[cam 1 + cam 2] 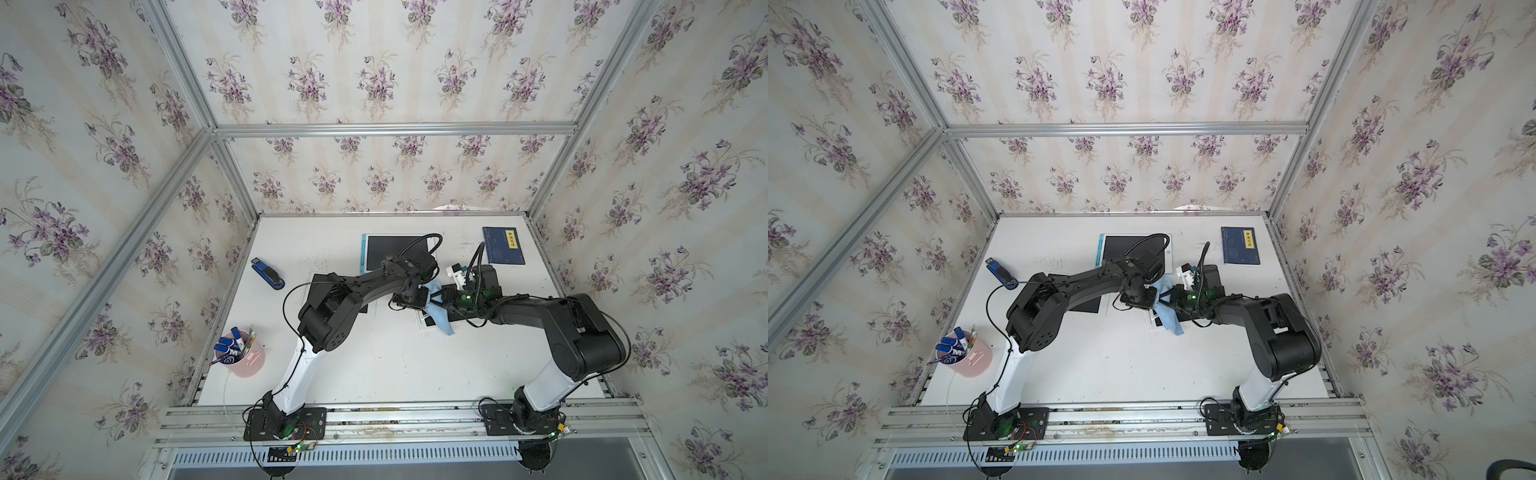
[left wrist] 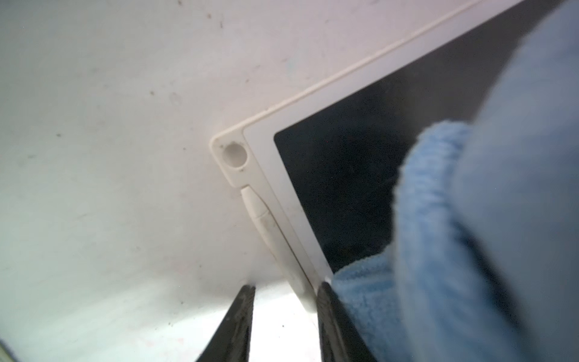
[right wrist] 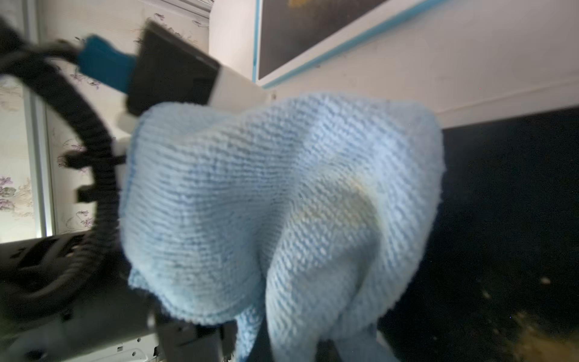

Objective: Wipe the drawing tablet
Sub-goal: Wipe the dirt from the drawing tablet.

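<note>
First, on the near side of the white-framed drawing tablet point(image 2: 344, 188) and well off to its left, we find a pink cup point(image 1: 245, 358) stuffed with blue markers point(image 1: 227, 345) on the white table point(image 1: 395, 365). Both arms reach in from the near rail and meet over the drawing tablet. It lies flat about mid-table and is mostly hidden under them in both top views.

We see it best from the left wrist: a black screen, with a white stylus point(image 2: 260, 216) docked in the side rim. The left gripper point(image 2: 286, 285) points down at that rim. Its jaws stand a narrow way apart. The rim lies between them, close against one finger point(image 2: 330, 313), and bare table fills the rest of the gap, so nothing is clamped.

The right gripper point(image 1: 435, 296) has its jaws closed on a light blue microfibre cloth point(image 1: 441, 322). The cloth bunches over the screen and trails a corner off the drawing tablet's near side. From the right wrist we make out yellowish specks point(image 3: 532, 338) on the screen beside the cloth.

Left of the drawing tablet and well apart from it lies a blue and black stapler point(image 1: 268, 272). Beyond the drawing tablet, near its far edge, sits a blue-framed tablet point(image 1: 380, 249). Beyond and to the right lies a dark blue book point(image 1: 503, 245) with a yellow label, close to the back wall.
</note>
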`<action>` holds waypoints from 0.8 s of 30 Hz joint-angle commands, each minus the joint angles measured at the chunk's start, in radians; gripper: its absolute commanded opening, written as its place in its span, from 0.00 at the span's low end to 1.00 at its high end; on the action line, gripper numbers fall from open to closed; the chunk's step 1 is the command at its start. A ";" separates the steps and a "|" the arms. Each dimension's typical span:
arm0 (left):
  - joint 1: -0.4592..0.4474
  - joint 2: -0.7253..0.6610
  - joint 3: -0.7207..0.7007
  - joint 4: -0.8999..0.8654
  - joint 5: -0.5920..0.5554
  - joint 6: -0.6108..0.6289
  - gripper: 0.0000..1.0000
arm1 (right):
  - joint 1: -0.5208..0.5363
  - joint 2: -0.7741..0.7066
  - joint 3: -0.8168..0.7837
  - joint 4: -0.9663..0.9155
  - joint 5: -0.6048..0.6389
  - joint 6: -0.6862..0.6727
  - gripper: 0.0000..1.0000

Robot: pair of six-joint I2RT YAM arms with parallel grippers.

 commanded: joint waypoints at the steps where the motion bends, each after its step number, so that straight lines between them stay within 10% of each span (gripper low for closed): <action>1: -0.005 0.029 -0.020 -0.081 -0.021 -0.006 0.36 | -0.002 0.022 0.007 -0.032 0.057 -0.036 0.00; 24: -0.007 0.019 -0.072 -0.051 -0.022 0.009 0.34 | -0.002 0.068 0.099 -0.362 0.476 -0.182 0.00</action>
